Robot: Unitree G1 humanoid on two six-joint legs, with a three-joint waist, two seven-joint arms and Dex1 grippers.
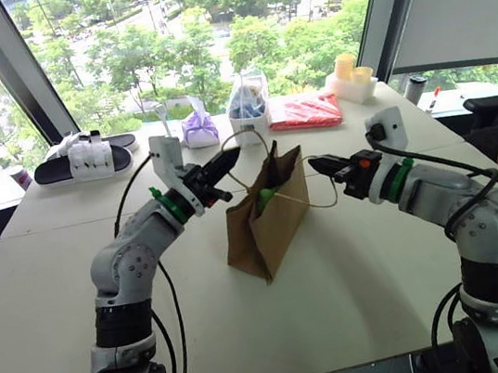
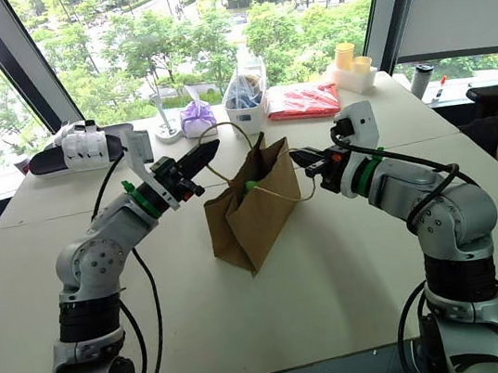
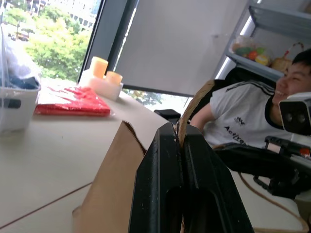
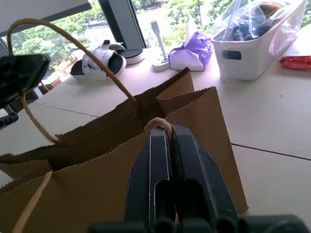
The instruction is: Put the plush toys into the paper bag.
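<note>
My left gripper (image 1: 227, 162) had its jaws pressed together on one tan loop handle (image 1: 246, 135) of the paper bag (image 1: 268, 216); through the left wrist camera I could see the cord pinched between the two black fingers (image 3: 158, 184) and arching up out of them. My right gripper (image 1: 321, 167) had its jaws closed the same way on the other handle (image 1: 312, 203), the loop poking out just above the fingertips in the right wrist view. The two grippers faced each other across the bag's mouth, one on each side, both raised above the tabletop (image 1: 359, 292), with the handles drawn outward between them. The bag stood upright on the tabletop between my arms, its sawtooth top edge spread a little. Inside the opening I could make out a patch of light green (image 1: 267, 197), which I took to be the green plush toy; I could not tell how deep it sat, and the orange toy I could not pick out. Beyond the bag, along the window side of the tabletop, lay a pair of black-and-white sandals (image 1: 85, 157), a purple tied pouch (image 1: 200, 128), a white bin (image 1: 248, 116) holding a clear plastic bag, a flat red packet (image 1: 305, 111) and a white tray with two yellow cups (image 1: 351, 74). A person in a white shirt (image 3: 243, 116) sat off to my right.
</note>
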